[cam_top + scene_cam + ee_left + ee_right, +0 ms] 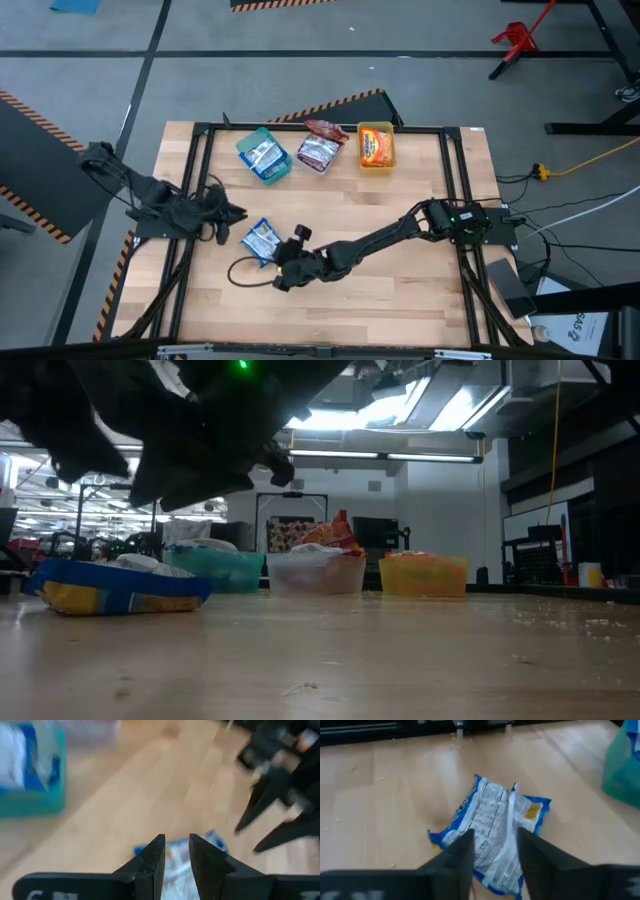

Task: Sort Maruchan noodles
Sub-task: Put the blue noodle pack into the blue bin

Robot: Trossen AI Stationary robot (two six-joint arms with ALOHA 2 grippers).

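A flat blue plastic noodle packet with a white centre label [260,241] lies on the wooden tabletop [400,290] toward its left edge. The right gripper [494,851] hangs just over it, dark fingers [460,855] slightly parted astride the packet's crinkled seam. The left gripper [173,862] sits at the left edge, pointed at the packet, fingers narrowly apart and empty. Along the far edge stand a green bin [264,156], a clear bin [320,150] and a yellow bin [376,146], each holding packets.
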